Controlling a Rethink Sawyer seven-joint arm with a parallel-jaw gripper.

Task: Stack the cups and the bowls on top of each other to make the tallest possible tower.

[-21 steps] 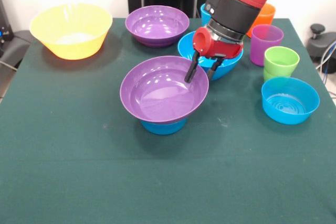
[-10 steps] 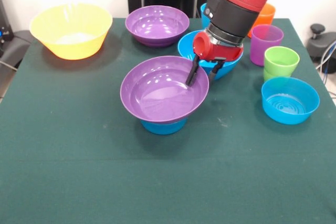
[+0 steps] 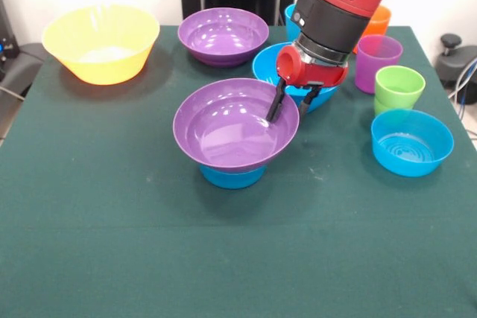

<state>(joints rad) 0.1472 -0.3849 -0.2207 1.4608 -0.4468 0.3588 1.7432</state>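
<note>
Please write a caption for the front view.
Gripper straddles the rim of the purple bowl atop a small blue bowl.

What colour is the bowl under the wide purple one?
Blue: the small bowl under the purple bowl, front view.

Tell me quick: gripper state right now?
Gripper: wide open astride the rim of the wide glossy purple plastic bowl, one finger inside, one outside.

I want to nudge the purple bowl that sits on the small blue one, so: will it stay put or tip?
Probably tippy: the wide purple bowl overhangs the much narrower small blue bowl all round. Its glossy plastic looks light and slippery, so it may slide. The gripper straddles its rim, which may steady it.
</note>
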